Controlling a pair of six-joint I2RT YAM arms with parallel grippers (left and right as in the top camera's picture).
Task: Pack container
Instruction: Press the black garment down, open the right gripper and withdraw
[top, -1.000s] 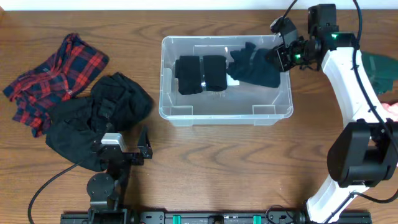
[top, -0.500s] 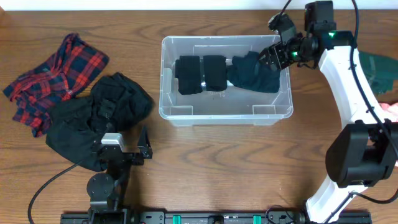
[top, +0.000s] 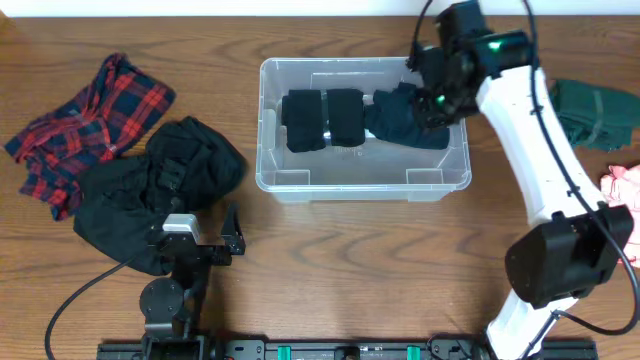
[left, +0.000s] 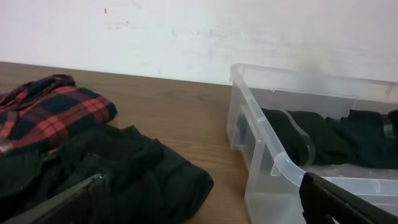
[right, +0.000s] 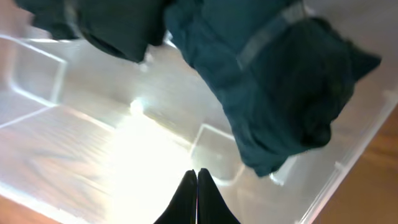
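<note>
The container (top: 268, 182), a clear plastic bin, stands at the table's middle back. Inside lie two folded black garments (top: 322, 120) and a dark teal garment (top: 402, 122) at the right end. My right gripper (top: 432, 98) hovers over the bin's right part. In the right wrist view its fingers (right: 197, 196) are shut with nothing between them, above the bin's floor, and the teal garment (right: 280, 81) lies just beyond. My left gripper (top: 228, 232) rests open near the table's front left, beside the container's wall (left: 273, 168).
A red plaid shirt (top: 85, 120) and a black garment pile (top: 160, 185) lie at the left; the pile lies just ahead of the left gripper's fingers (left: 143, 180). A green garment (top: 595, 112) and a pink cloth (top: 622, 185) lie at the right edge.
My right gripper moved toward the front, staying over the bin's right part. The teal garment it carried now lies in the bin, free of the fingers. The left arm has not moved.
</note>
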